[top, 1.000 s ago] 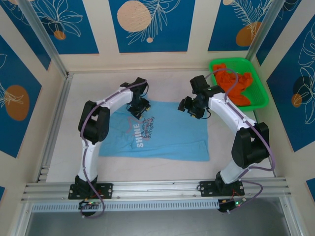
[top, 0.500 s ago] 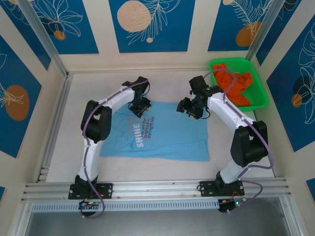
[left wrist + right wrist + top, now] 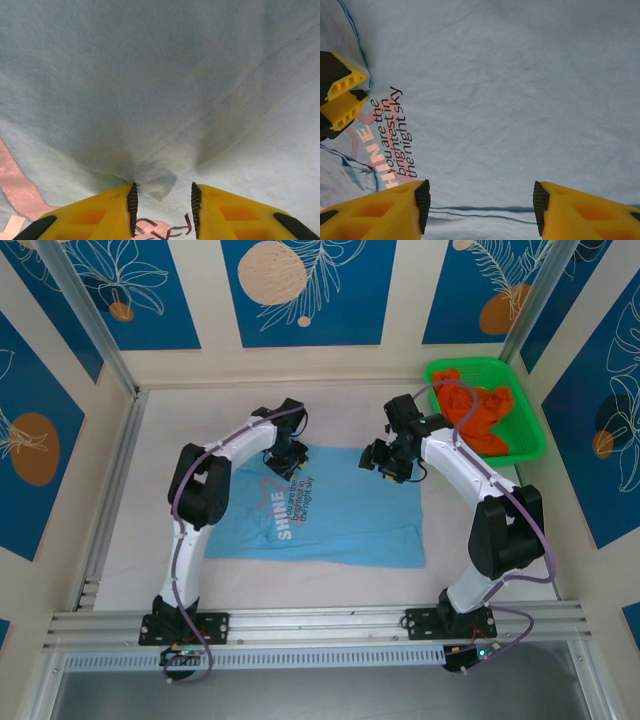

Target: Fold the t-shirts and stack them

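Left gripper [image 3: 162,202] is straddling a pucker of the blue t-shirt [image 3: 165,75], jaws apart; right gripper [image 3: 481,202] is hovering, jaws wide. Limp cloth is probably wanting hem pinches.

Light blue t-shirt [image 3: 335,510]: spread nearly flat at mid-table, print upward, pale "SHINE" lettering with small dark text, slight pucker near far edge. Orange t-shirt [image 3: 478,412]: plain, crumpled inside green basket [image 3: 470,362], far right.
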Controlling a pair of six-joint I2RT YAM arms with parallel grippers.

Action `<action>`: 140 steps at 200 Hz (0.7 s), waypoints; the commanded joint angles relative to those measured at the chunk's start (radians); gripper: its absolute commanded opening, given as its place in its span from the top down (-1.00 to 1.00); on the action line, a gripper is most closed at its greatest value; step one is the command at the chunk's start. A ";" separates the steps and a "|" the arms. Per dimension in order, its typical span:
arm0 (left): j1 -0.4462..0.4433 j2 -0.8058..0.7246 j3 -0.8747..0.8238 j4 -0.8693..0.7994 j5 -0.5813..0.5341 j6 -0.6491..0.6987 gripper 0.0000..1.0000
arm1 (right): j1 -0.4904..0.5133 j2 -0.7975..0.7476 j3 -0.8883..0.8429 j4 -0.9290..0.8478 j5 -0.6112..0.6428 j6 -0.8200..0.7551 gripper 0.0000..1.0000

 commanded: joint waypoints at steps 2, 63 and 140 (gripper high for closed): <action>-0.012 0.022 0.028 -0.038 0.009 -0.056 0.34 | -0.003 -0.004 -0.010 -0.019 -0.019 -0.017 -0.17; -0.010 0.030 0.027 -0.045 0.004 -0.040 0.49 | -0.003 -0.006 -0.021 -0.020 -0.024 -0.010 -0.15; -0.004 0.022 0.045 -0.073 -0.016 -0.002 0.67 | -0.006 -0.004 -0.028 -0.021 -0.022 -0.002 -0.14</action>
